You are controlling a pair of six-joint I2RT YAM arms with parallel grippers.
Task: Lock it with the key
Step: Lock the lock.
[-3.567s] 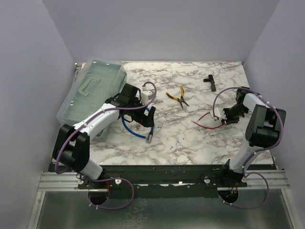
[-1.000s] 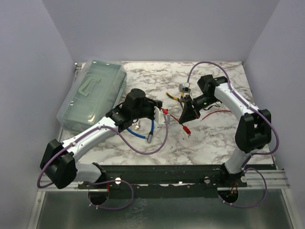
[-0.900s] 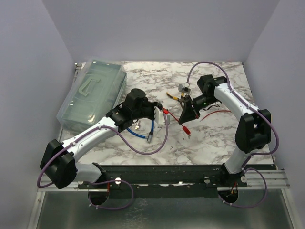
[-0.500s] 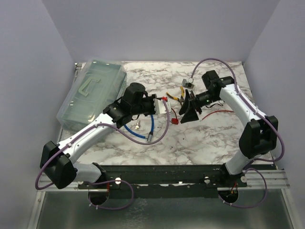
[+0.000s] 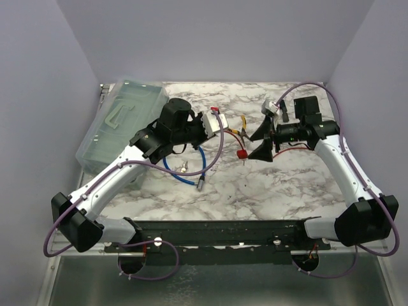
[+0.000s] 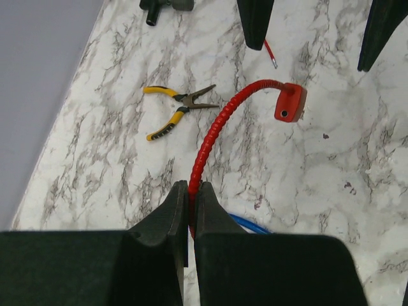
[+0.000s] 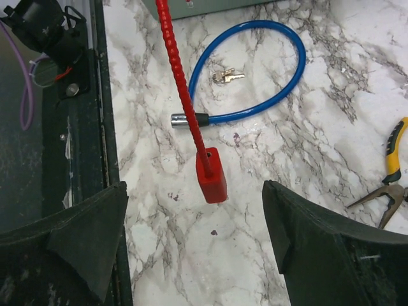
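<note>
My left gripper is shut on a red ribbed cable, which arcs forward to a red lock body hanging above the marble. In the top view the left gripper is mid-table and the lock body dangles just right of it. My right gripper stands wide open, level with the lock body and not touching it; from above the right gripper faces left. A small bunch of keys lies inside the loop of a blue cable lock, with nothing holding it.
Yellow-handled pliers lie behind the red cable. A clear plastic toolbox fills the back left. A thin red wire and a black part lie toward the back right. The table's dark front rail is near.
The right gripper opened, let go of the red lock and drew back to the right. The left gripper shut on the red cable and carried it a little toward the back.
</note>
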